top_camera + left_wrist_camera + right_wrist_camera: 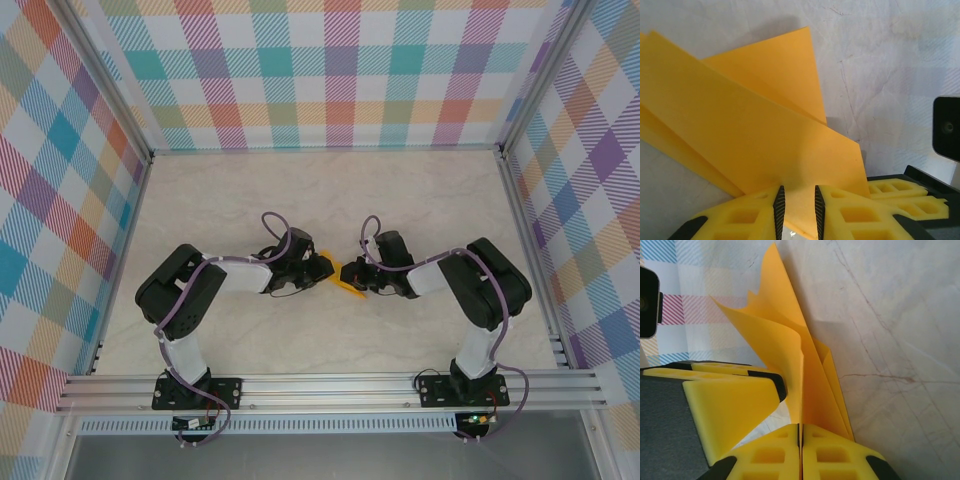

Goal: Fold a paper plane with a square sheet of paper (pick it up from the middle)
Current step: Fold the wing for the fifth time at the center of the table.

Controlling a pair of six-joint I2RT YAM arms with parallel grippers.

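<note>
Your right end effector [801, 450] is closed pad to pad on the lower edge of the square sheet of paper [790, 355]. The sheet rises from that pinch as several creased orange layers fanning apart. Your left end effector [797, 212] stands with its jaws a narrow gap apart and paper in that gap; whether the pads bear on the paper cannot be told. The two end effectors meet tip to tip with the sheet between them, about midway between the left and right edges of the bench [420, 200] and somewhat toward its near edge. Judgement: the task is mid-fold, the sheet being a layered wedge and not a finished dart. The next move calls for you to secure the left hold before easing the right. Keep the layers aligned so the crease runs true.
</note>
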